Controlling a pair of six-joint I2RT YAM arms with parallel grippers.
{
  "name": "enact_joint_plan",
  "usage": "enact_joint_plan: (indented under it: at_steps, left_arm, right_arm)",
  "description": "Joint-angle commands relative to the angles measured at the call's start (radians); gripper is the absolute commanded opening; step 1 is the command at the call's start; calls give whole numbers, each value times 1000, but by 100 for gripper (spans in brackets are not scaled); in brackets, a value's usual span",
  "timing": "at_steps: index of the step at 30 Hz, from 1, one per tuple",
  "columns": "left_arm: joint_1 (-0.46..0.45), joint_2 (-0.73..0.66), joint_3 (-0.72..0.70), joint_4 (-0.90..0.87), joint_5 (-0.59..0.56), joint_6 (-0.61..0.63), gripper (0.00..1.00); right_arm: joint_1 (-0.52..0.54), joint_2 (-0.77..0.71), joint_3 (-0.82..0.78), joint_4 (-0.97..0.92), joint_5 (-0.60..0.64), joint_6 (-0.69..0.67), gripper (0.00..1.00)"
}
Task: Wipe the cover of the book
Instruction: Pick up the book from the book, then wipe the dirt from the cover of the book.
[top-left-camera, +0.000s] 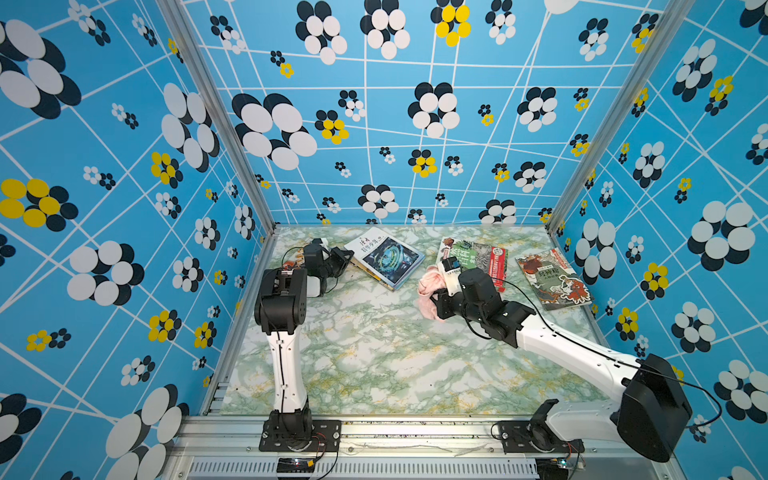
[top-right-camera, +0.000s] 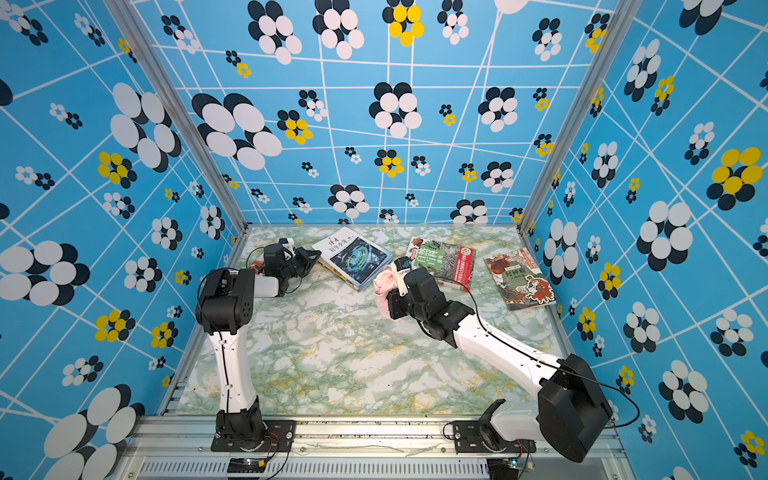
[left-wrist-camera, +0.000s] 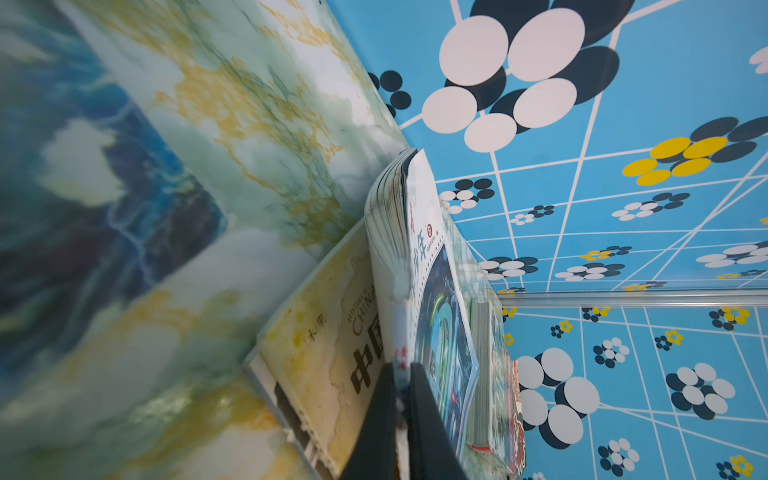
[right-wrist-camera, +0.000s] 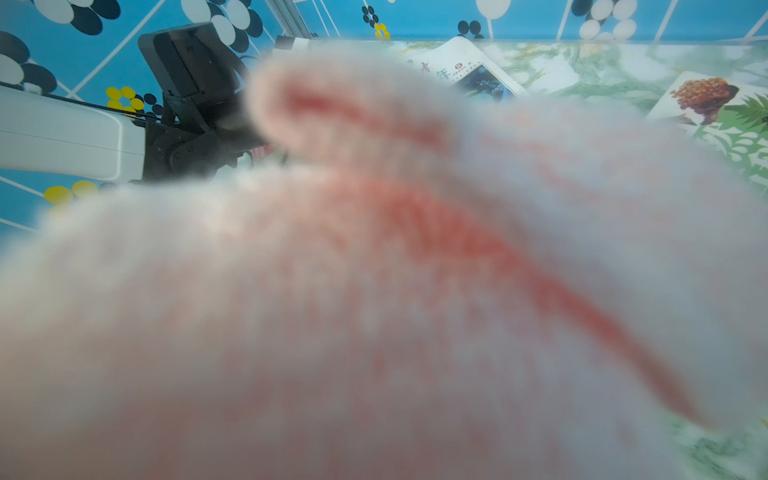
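Left end effector (left-wrist-camera: 402, 370) clamps the book (top-left-camera: 388, 257) by its left corner, far on the table (top-left-camera: 374, 353); right end effector (top-left-camera: 435, 300) grips a pink cloth (top-left-camera: 428, 286); book lies just left and farther, long axis far-left to near-right.

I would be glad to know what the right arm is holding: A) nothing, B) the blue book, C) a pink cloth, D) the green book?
C: a pink cloth is bunched at the tip of the right arm in both top views, and it fills the right wrist view.
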Motion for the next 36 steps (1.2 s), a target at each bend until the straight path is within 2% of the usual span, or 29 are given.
enact_joint_plan:
  at_steps: [1,7,11,14,19,22,29,31,35,36]
  left_arm:
    - [-15,-122,-39,-60,106,44,0]
    - [-40,-283,-56,-432,163,146,0]
    - [-92,-386,-62,-801,79,343,0]
    - [-156,-443,-60,-968,72,452,0]
    - [-301,-464,-66,-1046,151,526,0]
    - [-391,-439,-47,-1084,144,587,0]
    - [-412,-404,-129,-930,131,528,1]
    - [-414,-390,-131,-907,120,509,15]
    - [-412,-389,-177,-841,96,454,55]
    - [-411,-393,-194,-834,90,443,59]
  right_arm:
    - [-27,-27,51,-48,25,-29,0]
    - [-59,-25,94,-96,23,-62,0]
    - [-94,-22,122,-130,17,-68,0]
    - [-110,-14,134,-148,-8,-68,0]
    - [-112,19,131,-136,-109,-27,0]
    - [-105,49,98,-83,-165,36,0]
    - [-40,170,9,1,-120,135,0]
    - [-40,189,-26,26,-87,172,0]
    - [-40,169,-74,29,-5,190,0]
    - [-40,163,-78,24,0,194,0]
